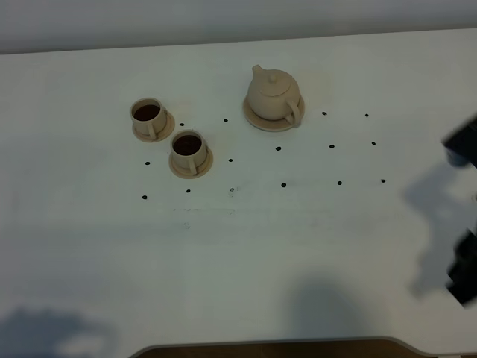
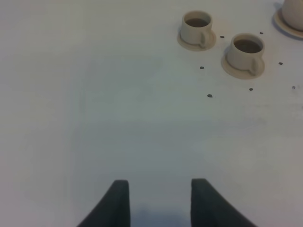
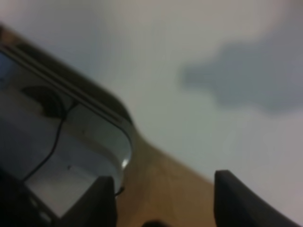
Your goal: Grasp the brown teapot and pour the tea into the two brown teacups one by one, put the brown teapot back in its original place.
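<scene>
The brown teapot [image 1: 273, 95] stands upright on its round saucer [image 1: 259, 121] at the table's back middle, lid on; only its edge [image 2: 294, 14] shows in the left wrist view. The two brown teacups [image 1: 150, 118] [image 1: 189, 151] stand on saucers to its left, each holding dark tea [image 1: 147, 112] [image 1: 187, 143]. They also show in the left wrist view [image 2: 196, 29] [image 2: 245, 54]. My left gripper [image 2: 158, 201] is open and empty over bare table, well short of the cups. My right gripper [image 3: 163, 201] is open and empty, over the table's edge; part of its arm [image 1: 463, 145] shows at the right border.
Small black dots [image 1: 283, 184] mark the white table [image 1: 238, 246] around the tea set. The right wrist view shows the table's rounded wooden edge [image 3: 156, 165] and a dark glossy surface with cables [image 3: 57, 142] below it.
</scene>
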You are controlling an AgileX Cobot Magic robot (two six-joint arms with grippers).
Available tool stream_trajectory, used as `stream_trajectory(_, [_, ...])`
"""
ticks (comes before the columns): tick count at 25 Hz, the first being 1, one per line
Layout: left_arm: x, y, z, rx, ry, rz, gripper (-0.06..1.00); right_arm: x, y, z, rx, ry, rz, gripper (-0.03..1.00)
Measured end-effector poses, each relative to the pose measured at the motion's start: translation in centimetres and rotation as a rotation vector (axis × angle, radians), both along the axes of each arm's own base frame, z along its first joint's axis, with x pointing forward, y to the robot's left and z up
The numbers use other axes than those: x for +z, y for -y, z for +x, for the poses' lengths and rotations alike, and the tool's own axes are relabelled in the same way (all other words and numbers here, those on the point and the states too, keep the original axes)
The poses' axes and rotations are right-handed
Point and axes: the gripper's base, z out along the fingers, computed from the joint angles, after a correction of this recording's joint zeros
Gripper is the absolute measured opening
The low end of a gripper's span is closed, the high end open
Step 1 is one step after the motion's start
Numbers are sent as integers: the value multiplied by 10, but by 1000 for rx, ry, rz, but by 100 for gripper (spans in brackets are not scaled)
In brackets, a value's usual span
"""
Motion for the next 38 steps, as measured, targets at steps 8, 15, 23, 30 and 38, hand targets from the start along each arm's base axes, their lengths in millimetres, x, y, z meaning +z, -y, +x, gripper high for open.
stream_trajectory(8, [0, 0, 0, 0, 0, 0, 33, -17, 39, -80, -3, 142, 131, 45])
stream_trajectory(15, [0, 0, 0, 0, 0, 0, 33, -13, 51, -106, 2, 278, 227, 45])
stream_trajectory(23, [0, 0, 0, 0, 0, 0, 33, -9, 57, -121, 7, 355, 295, 45])
stream_trajectory(30, [0, 0, 0, 0, 0, 0, 33, -7, 64, -135, 13, 438, 346, 45])
stream_trajectory(38, [0, 0, 0, 0, 0, 0, 33, -7, 63, -133, 6, 487, 378, 45])
